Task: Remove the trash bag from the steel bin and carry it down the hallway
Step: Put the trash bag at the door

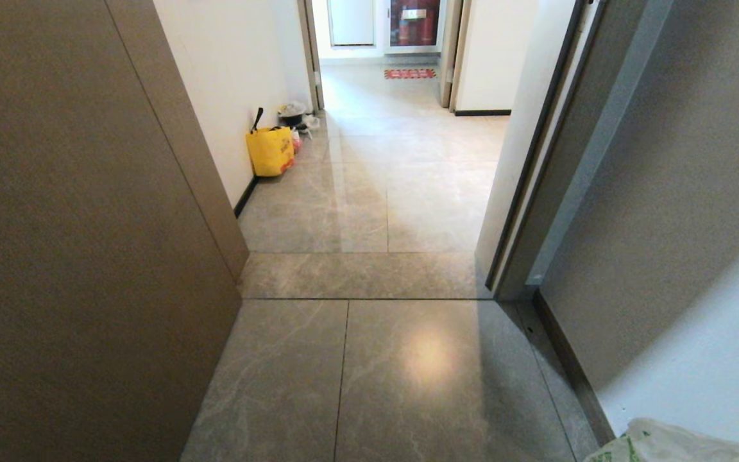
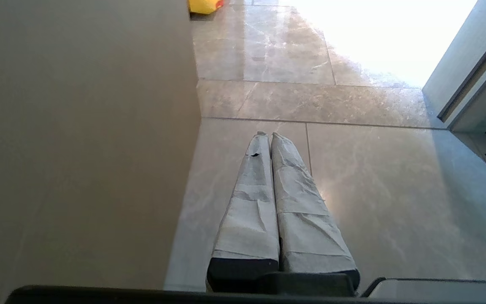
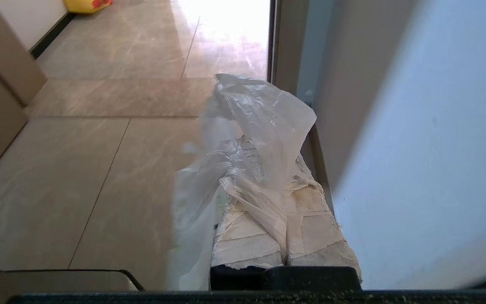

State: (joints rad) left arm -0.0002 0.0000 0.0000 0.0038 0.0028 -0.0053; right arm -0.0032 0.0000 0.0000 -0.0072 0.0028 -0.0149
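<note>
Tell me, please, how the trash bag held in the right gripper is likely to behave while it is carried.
The trash bag looks thin and crumpled, so it is probably floppy and will sway. It drapes loosely over the right gripper, which suggests little weight. The film looks smooth, so it may slip if the pinch loosens.

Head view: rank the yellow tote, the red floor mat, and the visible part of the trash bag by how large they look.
1. Trash bag, though cut off by the frame and nearest the camera, so unsure.
2. Yellow tote.
3. Red floor mat, farthest down the hallway, so it may only look small.
</note>
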